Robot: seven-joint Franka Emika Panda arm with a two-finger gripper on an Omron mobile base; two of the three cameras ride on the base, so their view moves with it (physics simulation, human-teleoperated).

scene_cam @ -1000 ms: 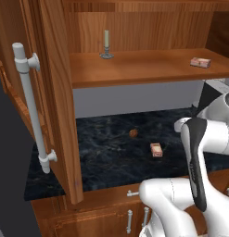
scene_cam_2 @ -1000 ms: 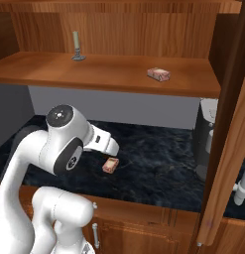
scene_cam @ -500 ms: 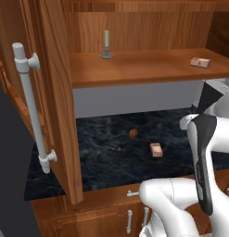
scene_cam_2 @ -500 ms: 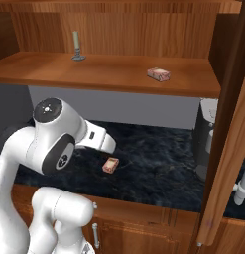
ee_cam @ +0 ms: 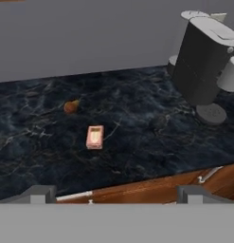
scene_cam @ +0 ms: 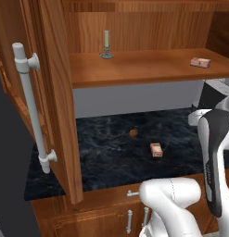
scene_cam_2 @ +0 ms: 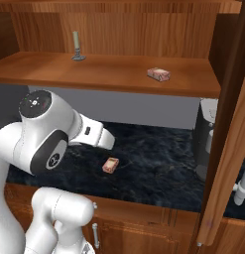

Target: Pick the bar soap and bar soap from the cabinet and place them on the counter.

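Note:
One bar soap (scene_cam: 156,149) (scene_cam_2: 110,164) (ee_cam: 94,136) lies flat on the black counter (scene_cam: 111,157) (scene_cam_2: 158,171) (ee_cam: 147,133), near its front edge. The other bar soap (scene_cam: 200,62) (scene_cam_2: 158,74) rests on the right part of the cabinet shelf (scene_cam: 143,71) (scene_cam_2: 94,72). My gripper (ee_cam: 117,193) is open with nothing between its fingertips (ee_cam: 39,192). It hangs in front of the counter's front edge, looking down across the slab, with the counter soap ahead of it and slightly left.
A pale candle on a grey holder (scene_cam: 106,45) (scene_cam_2: 76,45) stands on the shelf's left part. A small brown lump (scene_cam: 133,133) (ee_cam: 70,106) lies behind the counter soap. A black coffee machine (ee_cam: 203,61) (scene_cam_2: 206,136) stands at the right. Open cabinet doors (scene_cam: 55,92) (scene_cam_2: 228,149) flank the opening.
My arm has swung a little to the right in the left base view, and its shoulder has turned. Both soaps lie where they were.

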